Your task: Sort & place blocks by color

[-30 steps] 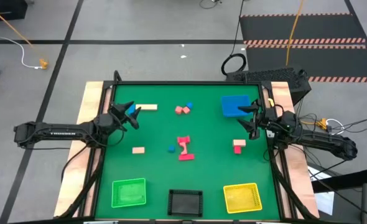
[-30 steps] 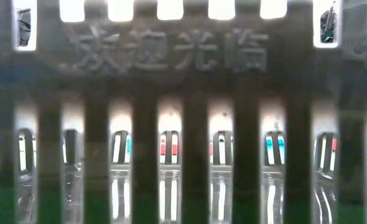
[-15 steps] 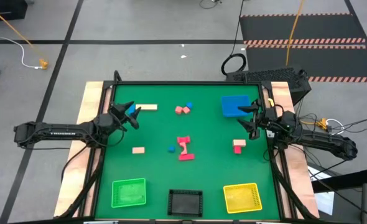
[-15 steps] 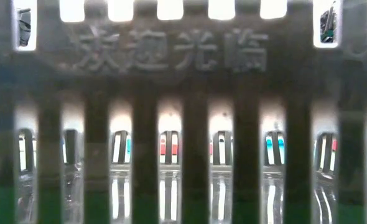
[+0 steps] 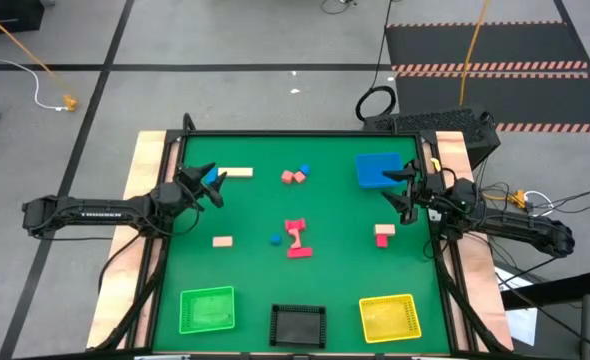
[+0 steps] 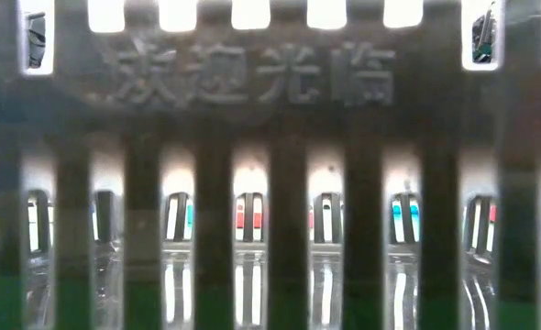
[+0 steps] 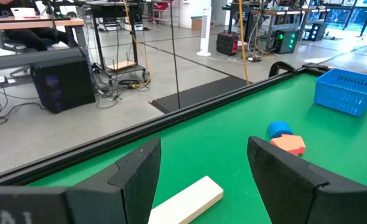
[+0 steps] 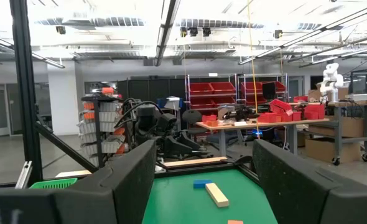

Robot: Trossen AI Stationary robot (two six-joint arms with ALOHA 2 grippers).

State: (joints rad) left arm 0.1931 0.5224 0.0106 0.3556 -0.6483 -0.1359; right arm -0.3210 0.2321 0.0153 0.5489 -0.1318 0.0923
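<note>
Small blocks lie scattered on the green table [image 5: 335, 280]: a tan bar [image 5: 237, 172], a blue block [image 5: 213, 177], two pink ones and a blue one [image 5: 295, 175], a tan one [image 5: 222, 241], a small blue one [image 5: 275, 239], a red cluster [image 5: 297, 238], and a red-and-tan pair [image 5: 384, 235]. My left gripper [image 5: 207, 184] stands open at the table's left side, near the blue block and the tan bar [image 7: 186, 199]. My right gripper [image 5: 401, 190] stands open at the right side, beside the blue tray [image 5: 378, 170]. Neither has anything between its fingers.
A green tray [image 5: 207, 308], a black tray [image 5: 298, 324] and a yellow tray [image 5: 389, 317] stand in a row along the near edge. The black tray's mesh wall [image 6: 270, 165] fills the low view. Bare mat lies between the blocks and the trays.
</note>
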